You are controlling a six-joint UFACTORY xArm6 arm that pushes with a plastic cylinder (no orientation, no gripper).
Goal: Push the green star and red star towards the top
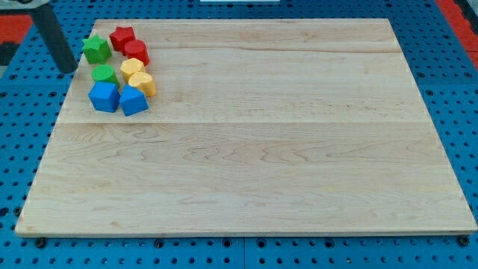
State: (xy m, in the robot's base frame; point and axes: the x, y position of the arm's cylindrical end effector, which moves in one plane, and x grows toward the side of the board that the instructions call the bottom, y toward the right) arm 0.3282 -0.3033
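Blue blocks are sitting nearest; green star and red star are nearing twelve o'clock; my tip is waiting at their nine; no pincer showing, state unknowable.

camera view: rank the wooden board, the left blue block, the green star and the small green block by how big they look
1. wooden board
2. left blue block
3. green star
4. small green block

The gap between 2 and 3 is small, and the blue block sits nearer the view's bottom.

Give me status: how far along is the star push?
Mostly done, it looks: the green star and red star sit near the board's top-left corner, topmost of the cluster. In hand: my tip rests just left of the green star, slightly below it, apart from every block. Left: little room above the red star; the green star could go up slightly.
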